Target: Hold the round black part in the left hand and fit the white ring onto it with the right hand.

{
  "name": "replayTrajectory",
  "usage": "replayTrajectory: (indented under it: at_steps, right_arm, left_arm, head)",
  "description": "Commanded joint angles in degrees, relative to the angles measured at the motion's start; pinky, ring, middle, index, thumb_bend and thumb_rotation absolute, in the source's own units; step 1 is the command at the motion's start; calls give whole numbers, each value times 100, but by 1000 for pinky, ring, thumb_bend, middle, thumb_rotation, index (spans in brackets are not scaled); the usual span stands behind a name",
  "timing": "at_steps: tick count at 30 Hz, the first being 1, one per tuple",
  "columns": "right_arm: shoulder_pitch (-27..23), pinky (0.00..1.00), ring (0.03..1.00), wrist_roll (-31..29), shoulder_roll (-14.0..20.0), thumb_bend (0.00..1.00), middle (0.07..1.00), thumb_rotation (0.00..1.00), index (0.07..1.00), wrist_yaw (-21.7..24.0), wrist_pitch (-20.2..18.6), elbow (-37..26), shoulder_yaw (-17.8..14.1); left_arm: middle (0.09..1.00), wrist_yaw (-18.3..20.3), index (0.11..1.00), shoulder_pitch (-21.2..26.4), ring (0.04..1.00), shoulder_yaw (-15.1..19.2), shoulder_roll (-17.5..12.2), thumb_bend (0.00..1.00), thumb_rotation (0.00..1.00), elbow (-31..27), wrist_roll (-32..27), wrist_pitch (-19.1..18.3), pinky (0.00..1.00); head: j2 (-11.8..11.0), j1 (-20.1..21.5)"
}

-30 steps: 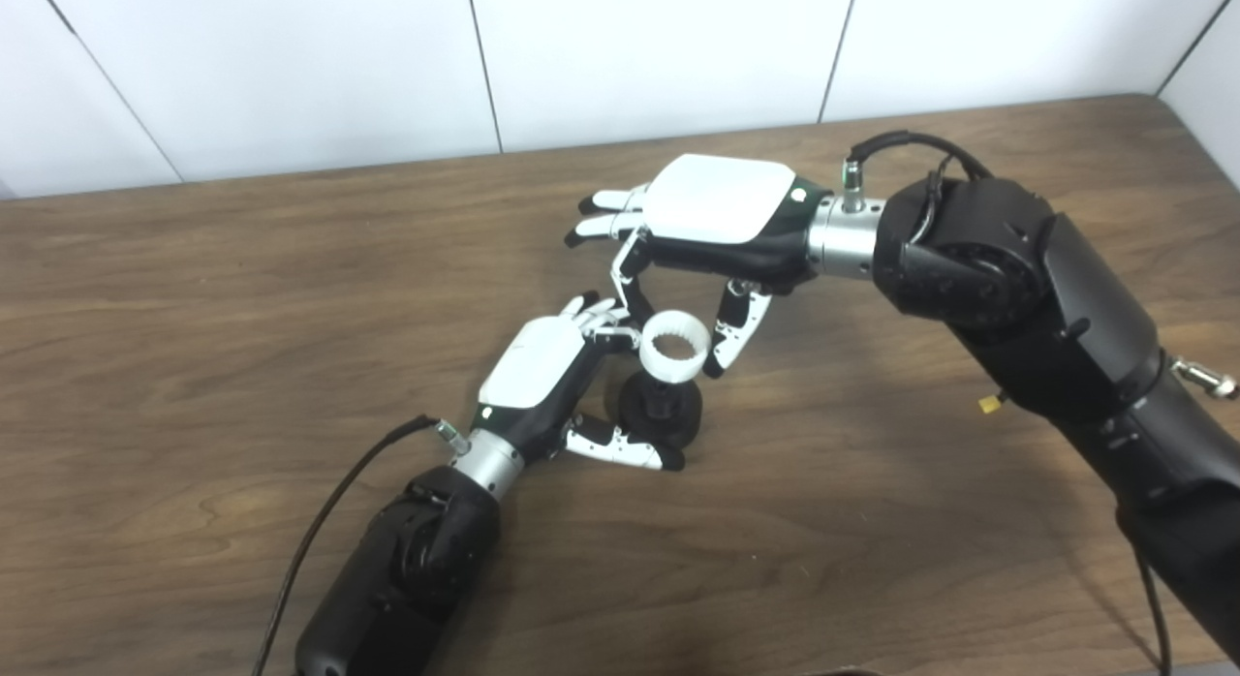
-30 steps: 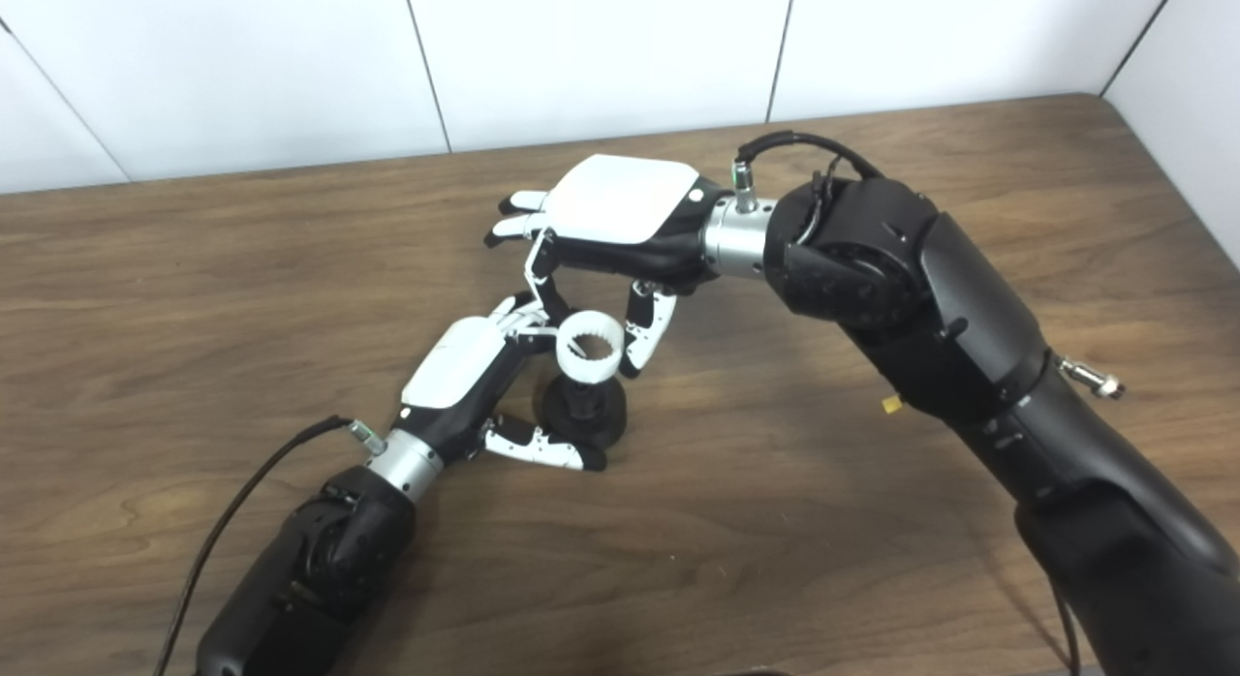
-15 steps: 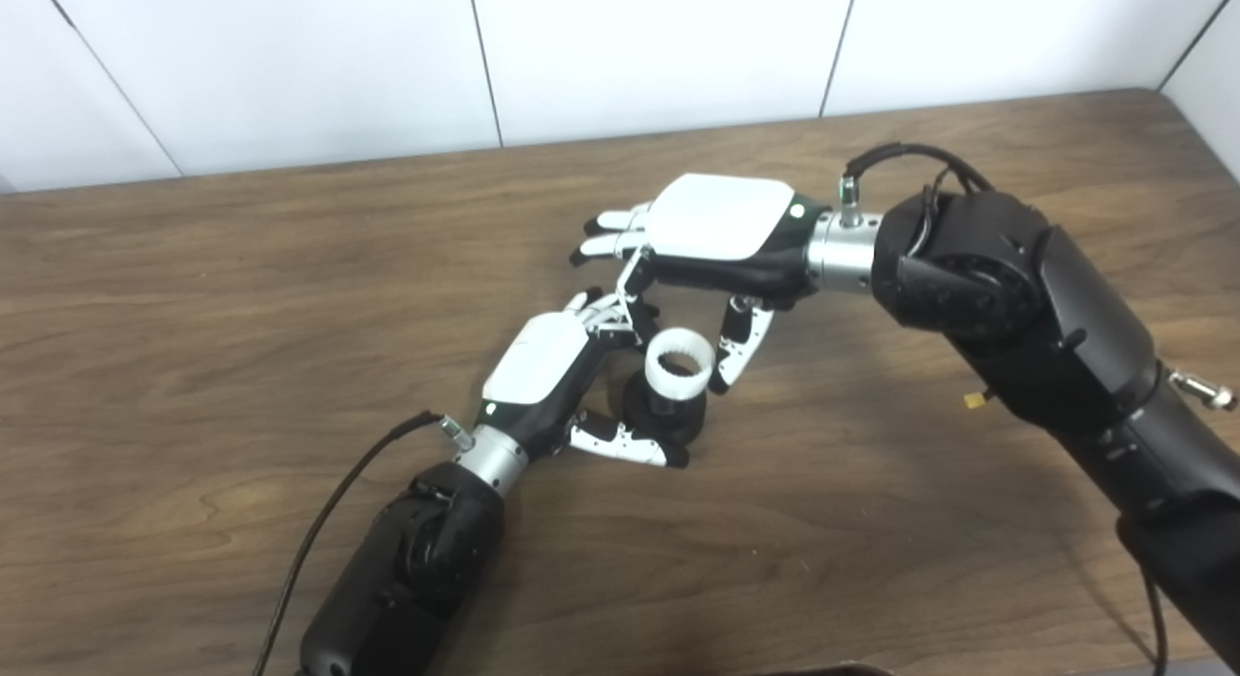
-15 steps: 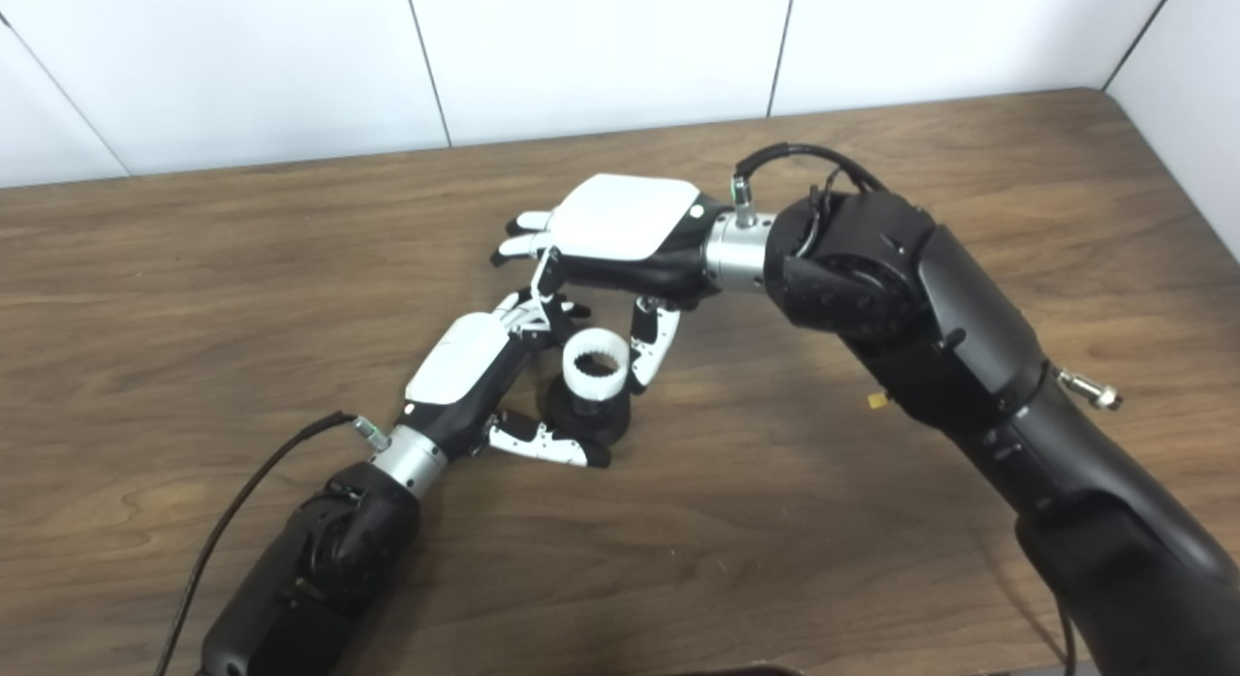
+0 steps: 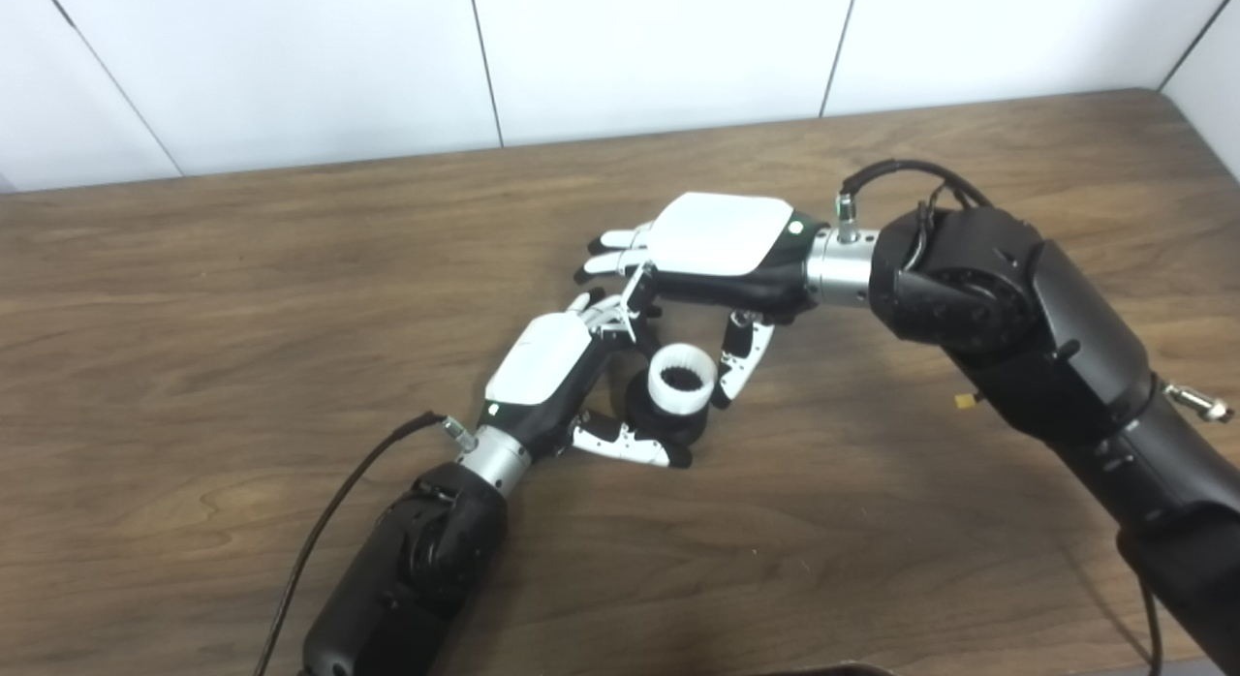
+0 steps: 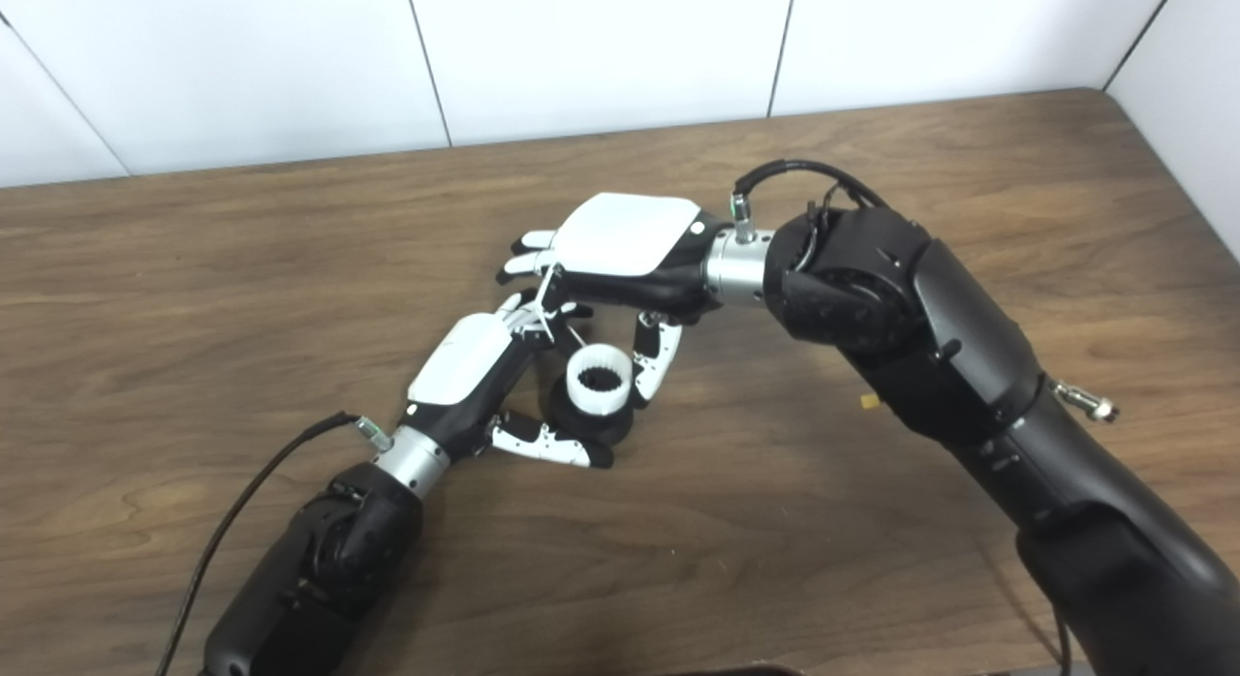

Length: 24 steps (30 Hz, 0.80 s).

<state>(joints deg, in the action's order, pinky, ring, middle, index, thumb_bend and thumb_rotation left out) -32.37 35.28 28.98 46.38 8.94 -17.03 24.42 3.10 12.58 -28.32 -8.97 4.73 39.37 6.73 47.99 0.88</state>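
Our right hand [image 5: 722, 260] pinches the white ring [image 5: 682, 379] onto the round black part [image 5: 665, 416] gripped by our left hand [image 5: 557, 376], mid-frame; seating remains unfinished.

You have bare table [image 5: 194, 298] across the left, bottom and upper right of the frame. At the centre, the left hand [image 5: 542, 366] and right hand [image 5: 722, 245] crowd the white ring [image 5: 682, 379].

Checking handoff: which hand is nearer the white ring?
Right. The right hand pinches the white ring from above; the left hand grips the black part beneath.
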Motion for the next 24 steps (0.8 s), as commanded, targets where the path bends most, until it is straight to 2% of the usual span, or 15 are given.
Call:
replayTrajectory:
  at_steps: [1,24]
  right_arm:
    - [-164,918,990,-21,-24,517,942,131,479,-181,109,-33,-87]
    - [-198,902,985,161,-111,518,938,128,479,-294,300,135,-33]
  left_arm:
    - [868,103,478,-53,919,-141,44,519,50,52,98,73,1000]
    - [856,84,479,-133,943,-206,81,519,52,36,163,29,1000]
  head:
    - [3,-3]
    - [-72,-71]
